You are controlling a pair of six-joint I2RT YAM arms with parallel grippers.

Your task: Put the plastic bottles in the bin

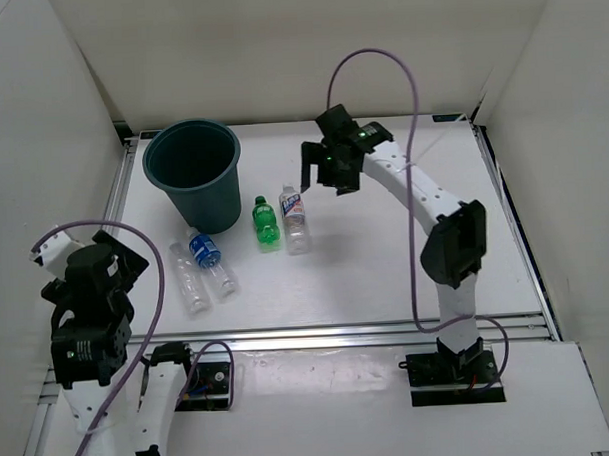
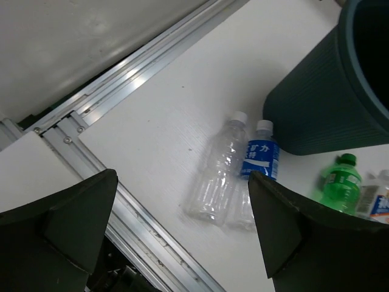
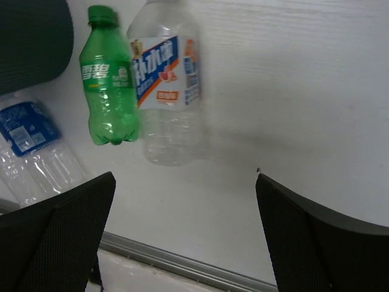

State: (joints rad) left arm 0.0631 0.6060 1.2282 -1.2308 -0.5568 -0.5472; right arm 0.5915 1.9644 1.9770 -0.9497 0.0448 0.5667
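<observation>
From the top, the plain clear bottle (image 1: 189,277), blue-label bottle (image 1: 208,259), green bottle (image 1: 266,225) and white-label bottle (image 1: 295,218) lie left of centre, just below the upright bin (image 1: 209,203). The right arm (image 1: 424,199) reaches up-left, and the left arm (image 1: 88,326) is folded at lower left. In the left wrist view, the left gripper (image 2: 182,182) has its jaws wide apart and empty, framing the clear and blue-label pair at centre. In the right wrist view, the right gripper (image 3: 185,182) is equally spread and empty, with the green and white-label bottles at upper left, probably its first pick.

The left arm sits folded close to its base, the left tool (image 2: 182,179) spread wide and empty, while the right arm reaches forward, the right tool (image 1: 326,179) likewise spread, pointing down.
</observation>
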